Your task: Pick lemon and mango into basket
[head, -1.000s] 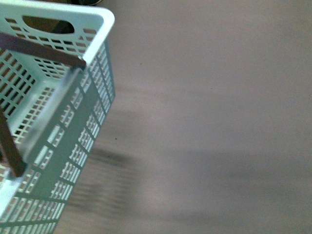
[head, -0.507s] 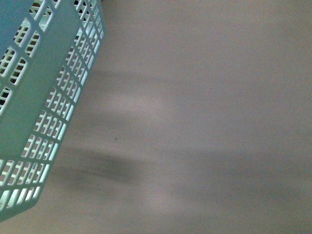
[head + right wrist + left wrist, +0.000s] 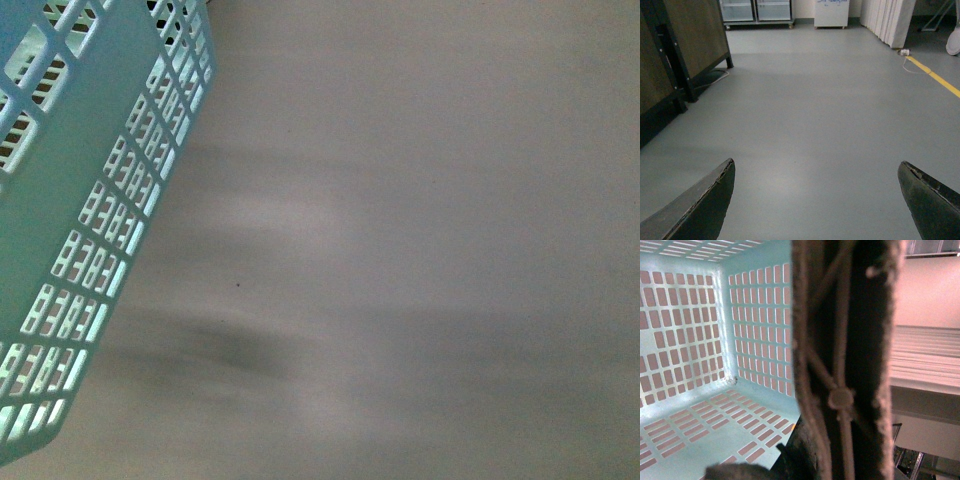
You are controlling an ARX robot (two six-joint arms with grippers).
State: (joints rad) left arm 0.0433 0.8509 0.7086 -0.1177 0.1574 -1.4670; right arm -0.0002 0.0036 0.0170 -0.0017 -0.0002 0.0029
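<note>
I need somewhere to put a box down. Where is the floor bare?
In the front view, the grey floor right of the basket is bare throughout; the basket crowds only the left edge. In the right wrist view, floor lies open between the dark cabinet and the yellow line.

From the front, the basket [image 3: 70,230] takes up the left side, tilted, and the floor [image 3: 420,260] spreads out to its right. At my left wrist the handle [image 3: 842,400] stands close before the camera, with the basket's inner walls and bottom behind it. My right claw [image 3: 816,164] hangs over the floor, which shows between its two spread fingers. Ahead of it a cabinet [image 3: 690,35] stands at one side and a line [image 3: 935,77] runs along the floor at the other, well apart.
</note>
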